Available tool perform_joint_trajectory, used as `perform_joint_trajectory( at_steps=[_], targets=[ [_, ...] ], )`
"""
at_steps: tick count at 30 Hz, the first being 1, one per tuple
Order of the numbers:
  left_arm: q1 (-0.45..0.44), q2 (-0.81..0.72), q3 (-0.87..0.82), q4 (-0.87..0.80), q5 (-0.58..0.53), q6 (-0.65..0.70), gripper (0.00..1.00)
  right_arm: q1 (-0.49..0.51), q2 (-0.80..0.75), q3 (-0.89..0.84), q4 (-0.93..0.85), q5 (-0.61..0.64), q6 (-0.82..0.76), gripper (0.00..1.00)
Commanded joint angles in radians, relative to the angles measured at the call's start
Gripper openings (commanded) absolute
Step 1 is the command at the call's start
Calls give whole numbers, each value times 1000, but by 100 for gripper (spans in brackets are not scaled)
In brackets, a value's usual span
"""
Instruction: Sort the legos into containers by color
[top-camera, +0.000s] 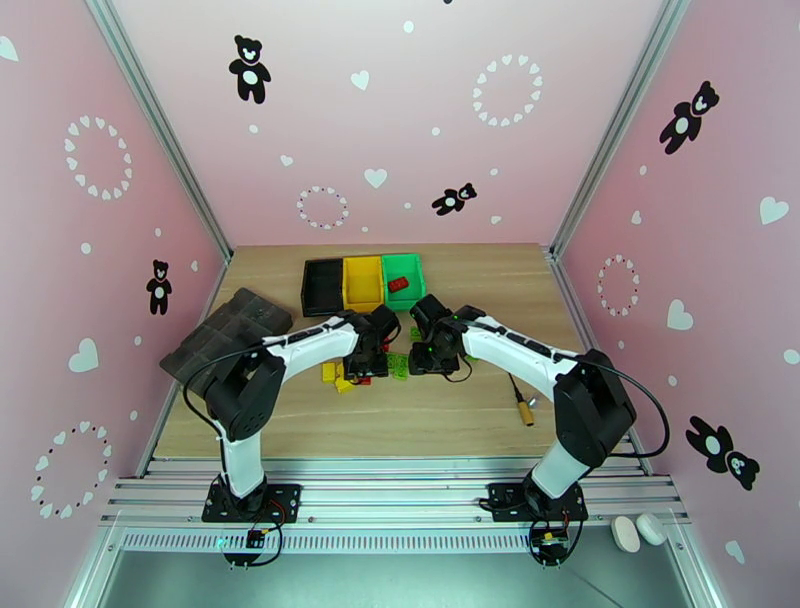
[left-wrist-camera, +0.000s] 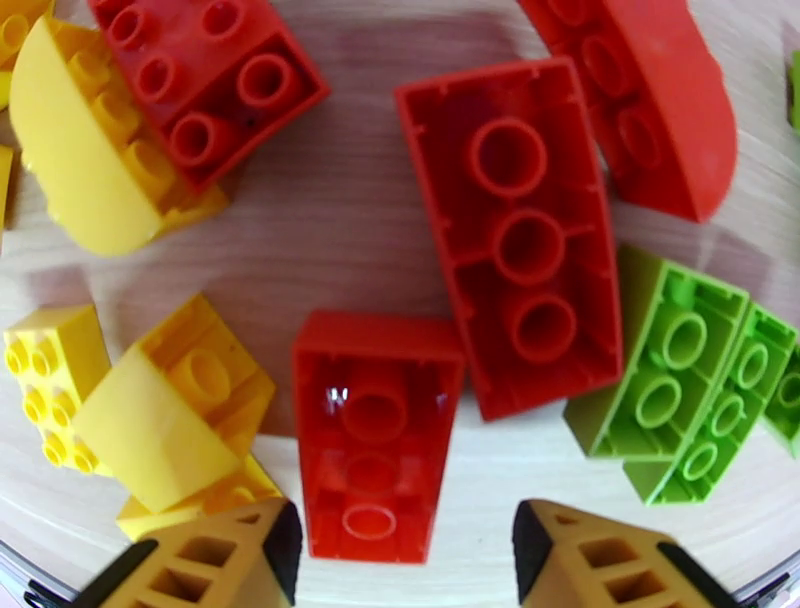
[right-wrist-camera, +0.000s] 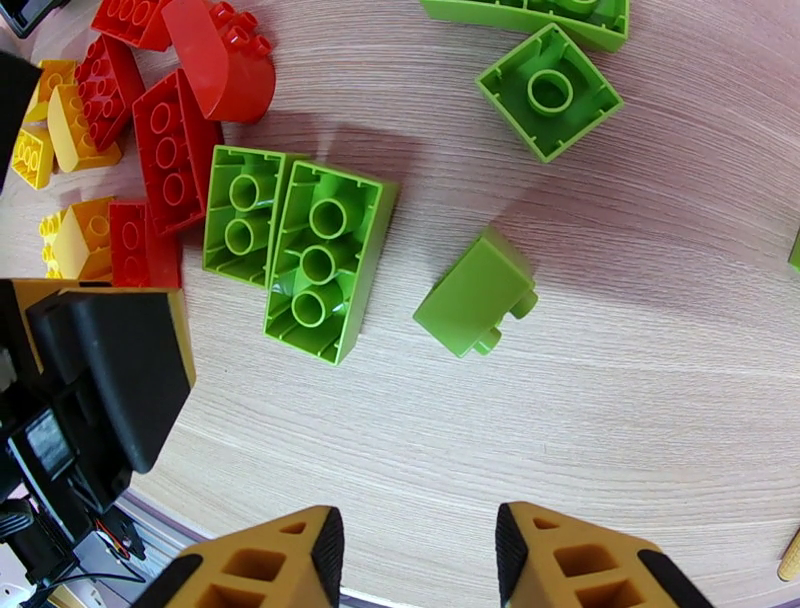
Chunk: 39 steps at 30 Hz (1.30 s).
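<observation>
3 bins in row w/ 1 red lego in green bin.

no readable text, labels, brands or numbers anywhere (the pink walls carry bear and heart shapes).

Bright, even light, soft shadows; wrist views curve at the edges, perhaps slightly blurred there.

Wooden table with scattered legos, three bins, grey tray, screwdriver.
</observation>
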Motion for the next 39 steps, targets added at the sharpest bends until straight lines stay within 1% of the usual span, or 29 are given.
perform_joint_trajectory(
  at_steps=[1, 11, 19, 22, 30, 33, 36, 39],
  targets=[
    [1, 25, 19, -26, -42, 26, 61, 5, -29, -9, 2, 13, 15, 45],
    [17, 66, 13, -4, -27, 36, 55, 5, -17, -6, 9, 8, 14, 45],
    [17, 89, -6, 24, -7, 21, 48, 5, -25, -4, 9, 16, 17, 60],
    [17, 90, -13, 31, -6, 17, 45, 3, -27, -7, 8, 19, 18, 63],
    [20, 74, -29, 35, 0, 4, 38, -9, -46, -6, -5, 30, 25, 64],
    [21, 36, -30, 20, -2, 2, 36, -18, -46, 16, -46, 75, 42, 63],
    [22, -18, -38, 16, 9, 0, 35, -28, -21, 80, -135, 130, 60, 61],
    [29, -70, -48, 34, 39, 2, 34, -35, -1, 125, -162, 117, 46, 59]
  ],
)
